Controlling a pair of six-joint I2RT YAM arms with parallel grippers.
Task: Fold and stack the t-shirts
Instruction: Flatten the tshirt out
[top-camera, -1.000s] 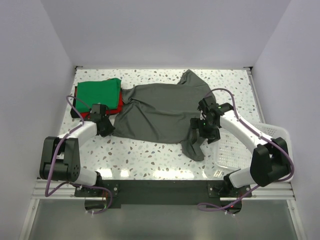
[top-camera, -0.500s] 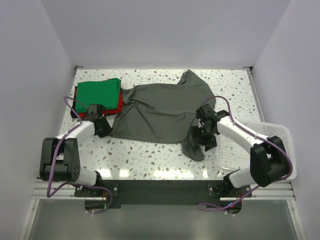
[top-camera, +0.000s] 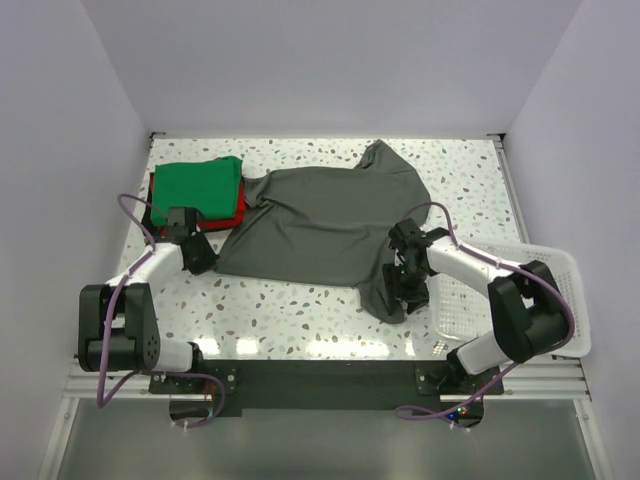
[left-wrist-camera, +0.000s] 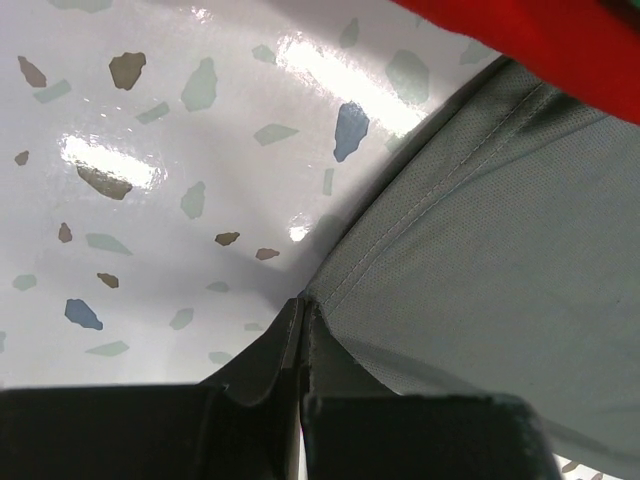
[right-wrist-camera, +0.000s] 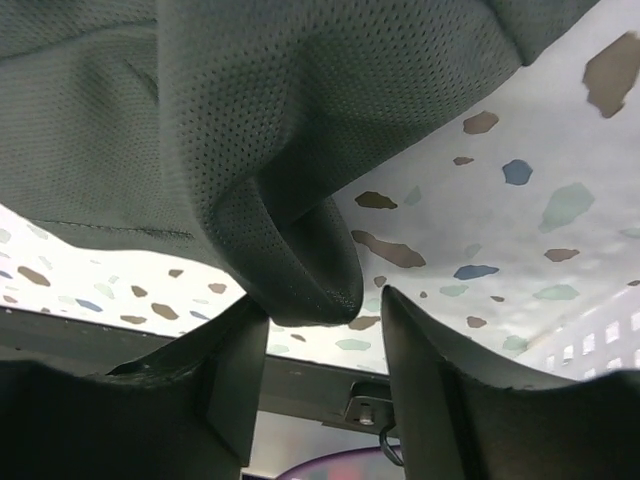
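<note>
A large charcoal-grey t-shirt (top-camera: 320, 225) is spread across the middle of the speckled tabletop (top-camera: 290, 312), with its neck toward the right and one sleeve bunched at the near right. A green t-shirt (top-camera: 198, 185) is seen folded at the far left. It is stacked on a folded red t-shirt (top-camera: 234, 219), whose edges show beneath it. The grey shirt's far left hem corner lies against this stack.

The left gripper (left-wrist-camera: 302, 325) is placed low at the grey shirt's near left corner. Its jaws are pressed together, and the stitched hem corner is pinched between their tips just above the tabletop.

The right gripper (right-wrist-camera: 325, 300) is set at the bunched sleeve on the near right. Its jaws are held partly spread, and a rounded fold of the grey cloth hangs down between them. The fold is touched by one jaw, while a narrow gap is seen before the other, so the cloth is not clamped.

A white mesh basket (top-camera: 500, 262) is seen at the right edge, just beside the right arm.
</note>
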